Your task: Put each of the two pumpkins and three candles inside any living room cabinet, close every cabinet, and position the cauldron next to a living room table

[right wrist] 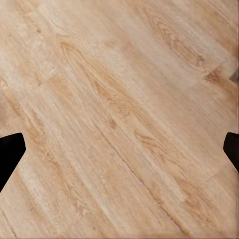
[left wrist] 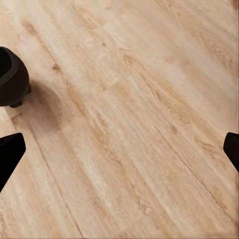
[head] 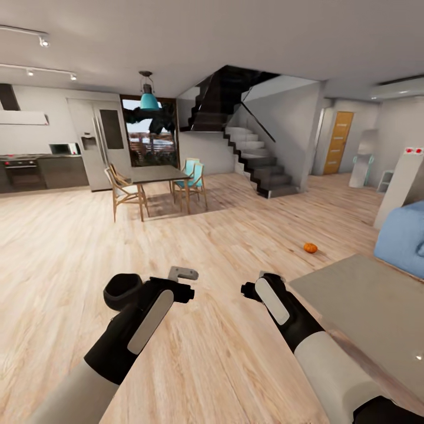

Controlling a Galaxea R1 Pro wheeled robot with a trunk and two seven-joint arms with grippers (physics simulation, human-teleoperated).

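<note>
One pumpkin [head: 310,248] on plank floor [head: 224,235]

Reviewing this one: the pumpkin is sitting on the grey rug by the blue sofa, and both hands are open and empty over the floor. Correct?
Not quite. In the head view the pumpkin lies on the bare wood floor, off the grey rug. The rest holds: the left hand and right hand are open and empty.
</note>
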